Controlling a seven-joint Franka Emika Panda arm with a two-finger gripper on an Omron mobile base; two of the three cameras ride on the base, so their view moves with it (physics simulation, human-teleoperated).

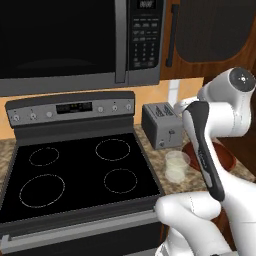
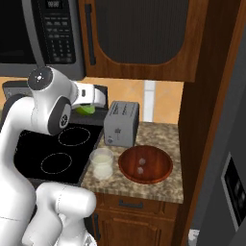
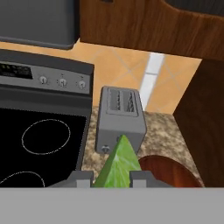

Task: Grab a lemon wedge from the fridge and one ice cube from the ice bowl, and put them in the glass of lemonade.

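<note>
We kept the pincer (image 3: 112,178) closed on the lemon wedge (image 3: 118,164), carried high over the surface (image 2: 166,132) beside the toaster (image 2: 122,123), because the glass of lemonade (image 2: 102,163) stood just in front of the toaster, beside the ice bowl (image 2: 145,164).

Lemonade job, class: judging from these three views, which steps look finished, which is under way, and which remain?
Done: lemon wedge fetched, gripped by the gripper above the counter. Under way: carrying it toward the glass of lemonade. Left: dropping it in, then an ice cube from the ice bowl.
</note>
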